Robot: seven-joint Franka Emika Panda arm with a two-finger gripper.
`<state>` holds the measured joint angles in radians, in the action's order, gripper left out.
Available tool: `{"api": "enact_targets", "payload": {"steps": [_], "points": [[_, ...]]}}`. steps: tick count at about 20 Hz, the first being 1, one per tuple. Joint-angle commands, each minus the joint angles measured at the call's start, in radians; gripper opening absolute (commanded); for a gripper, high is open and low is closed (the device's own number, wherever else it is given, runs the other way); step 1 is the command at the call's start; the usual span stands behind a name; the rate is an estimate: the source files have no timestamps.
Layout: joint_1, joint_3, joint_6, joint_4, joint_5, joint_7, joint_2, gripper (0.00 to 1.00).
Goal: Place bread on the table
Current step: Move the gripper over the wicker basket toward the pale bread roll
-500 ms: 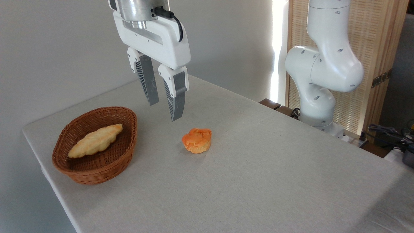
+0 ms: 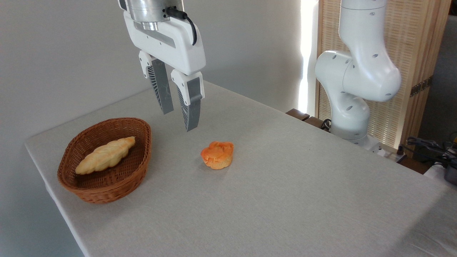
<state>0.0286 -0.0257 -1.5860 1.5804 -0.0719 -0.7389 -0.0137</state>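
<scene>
The bread (image 2: 105, 155), a long pale-golden braided loaf, lies slantwise inside the brown wicker basket (image 2: 117, 187) at the left of the grey-clothed table (image 2: 285, 185). My gripper (image 2: 179, 119) hangs in the air above the table, to the right of the basket and up-left of the muffin. It is open, and the gap between its two ribbed grey fingers (image 2: 191, 103) holds nothing. It touches neither bread nor basket.
A small orange muffin (image 2: 217, 154) sits on the cloth right of the basket. The arm's white base (image 2: 351, 100) stands beyond the table's far right edge, with cables (image 2: 428, 146) and a wooden screen behind it. A plain wall backs the table's left side.
My gripper has barely moved. Bread, basket and muffin have stayed put.
</scene>
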Motion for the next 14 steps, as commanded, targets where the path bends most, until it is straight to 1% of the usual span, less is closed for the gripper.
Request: {"api": "enact_targets", "payload": {"steps": [1,2,4,5,7,9,10,12,14], "points": [[0.005,-0.022,-0.009,-0.007,-0.052,0.015,0.011,1.00],[0.005,-0.032,-0.009,-0.004,-0.081,0.022,0.017,1.00],[0.014,-0.080,-0.031,-0.002,-0.121,0.068,0.040,1.00],[0.033,-0.101,-0.069,0.004,-0.121,0.120,0.056,1.00],[0.074,-0.132,-0.187,0.013,-0.118,0.287,0.098,1.00],[0.089,-0.167,-0.303,0.013,-0.117,0.413,0.141,1.00],[0.091,-0.181,-0.343,0.013,-0.117,0.461,0.156,1.00],[0.091,-0.206,-0.423,0.032,-0.126,0.510,0.181,1.00],[0.091,-0.229,-0.497,0.053,-0.127,0.530,0.199,1.00]]}}
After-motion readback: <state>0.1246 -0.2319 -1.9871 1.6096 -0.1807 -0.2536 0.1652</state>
